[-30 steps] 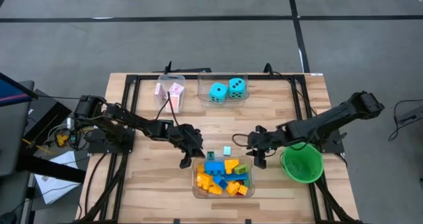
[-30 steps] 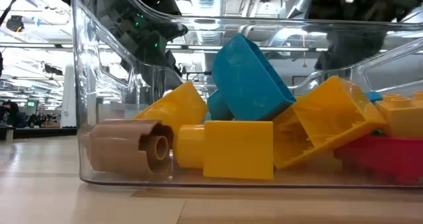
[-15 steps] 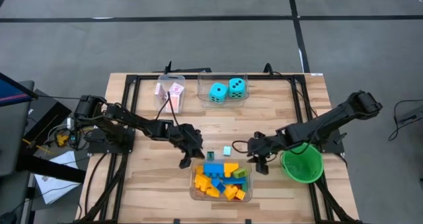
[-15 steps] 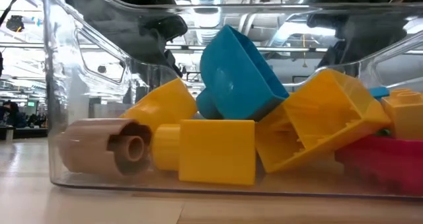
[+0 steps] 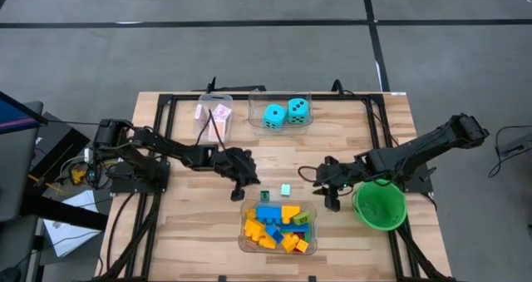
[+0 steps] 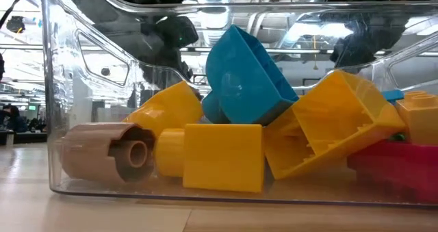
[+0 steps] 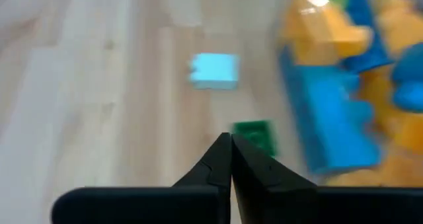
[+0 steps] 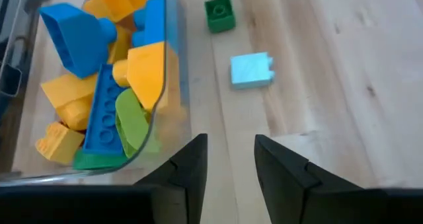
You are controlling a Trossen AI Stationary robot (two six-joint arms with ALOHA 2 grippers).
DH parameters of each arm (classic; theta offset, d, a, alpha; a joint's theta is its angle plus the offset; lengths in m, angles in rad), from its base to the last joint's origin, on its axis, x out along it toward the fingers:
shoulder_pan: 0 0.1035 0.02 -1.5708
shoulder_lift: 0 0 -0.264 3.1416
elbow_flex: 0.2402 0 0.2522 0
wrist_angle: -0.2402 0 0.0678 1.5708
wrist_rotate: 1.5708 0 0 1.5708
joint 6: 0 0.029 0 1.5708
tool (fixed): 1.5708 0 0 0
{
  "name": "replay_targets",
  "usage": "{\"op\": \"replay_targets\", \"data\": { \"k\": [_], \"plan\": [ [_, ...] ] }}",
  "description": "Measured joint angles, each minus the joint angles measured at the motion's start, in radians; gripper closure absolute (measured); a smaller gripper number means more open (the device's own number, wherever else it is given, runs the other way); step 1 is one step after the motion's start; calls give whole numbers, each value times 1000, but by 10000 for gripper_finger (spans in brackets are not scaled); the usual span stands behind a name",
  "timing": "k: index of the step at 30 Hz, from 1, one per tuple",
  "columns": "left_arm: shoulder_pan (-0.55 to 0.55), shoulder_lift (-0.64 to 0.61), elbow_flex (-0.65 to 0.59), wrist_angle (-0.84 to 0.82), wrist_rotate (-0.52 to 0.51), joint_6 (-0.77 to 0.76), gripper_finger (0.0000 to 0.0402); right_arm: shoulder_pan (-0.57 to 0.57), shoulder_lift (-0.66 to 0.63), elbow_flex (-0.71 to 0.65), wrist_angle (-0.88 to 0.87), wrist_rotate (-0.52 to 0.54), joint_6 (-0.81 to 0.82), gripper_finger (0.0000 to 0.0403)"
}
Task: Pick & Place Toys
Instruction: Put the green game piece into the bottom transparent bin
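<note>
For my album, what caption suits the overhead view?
Two grippers, left and right, flank a clear plastic tub of bricks.

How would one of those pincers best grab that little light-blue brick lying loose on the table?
Probably from straight above, pinching its two flat side faces. The light-blue brick lies flat on the bare table, apart from the small green brick and the clear tub, so both fingers have room. The right pincer, open, looks best placed.

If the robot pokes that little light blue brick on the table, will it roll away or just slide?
Probably slide. The light blue brick looks boxy with flat sides, so it has nothing to roll on. It seems small, hard plastic, likely light, and the wooden table looks smooth, so a nudge may send it skidding. It lies close to the dark green brick and might bump it.
</note>
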Motion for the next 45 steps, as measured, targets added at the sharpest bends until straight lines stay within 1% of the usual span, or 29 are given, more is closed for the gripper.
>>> {"op": "replay_targets", "data": {
  "k": [2, 4, 6, 9, 12, 17, 19, 21, 25, 28, 31, 35, 43, 45],
  "plan": [
    [19, 0, 0, -13, -21, 27, 392, -16, -22, 0, -10, 3, 0, 285],
    [28, 0, 0, -13, -16, 57, 377, -32, -41, 0, -17, 3, 0, 285],
    [27, 0, 0, -10, 12, 105, 355, -48, -54, 0, -18, 4, 8, 284],
    [18, 2, 0, -6, 44, 147, 309, -70, -66, 0, -15, 4, 12, 276],
    [17, 40, 1, 3, 47, 182, 252, -81, -64, 0, -17, 4, 12, 252],
    [27, 128, 0, 44, 82, 259, 153, -85, -57, 0, -18, 4, 17, 195],
    [35, 144, 0, 62, 125, 267, 124, -80, -57, 0, -17, 3, 30, 175],
    [39, 159, 1, 87, 183, 288, 107, -78, -57, 0, -17, 1, 38, 161],
    [39, 190, 0, 131, 203, 326, 102, -78, -57, 0, -20, 0, 41, 153],
    [50, 216, 0, 161, 204, 355, 110, -79, -57, 0, -20, 0, 41, 153],
    [60, 235, 0, 182, 230, 380, 119, -78, -57, 0, -23, 0, 41, 153],
    [73, 236, 0, 213, 245, 406, 129, -79, -57, 0, -23, 0, 41, 153],
    [79, 236, 0, 221, 307, 427, 141, -79, -57, 0, -23, 0, 41, 153],
    [79, 241, 1, 226, 309, 443, 143, -79, -57, 0, -23, 0, 41, 153]
  ]
}}
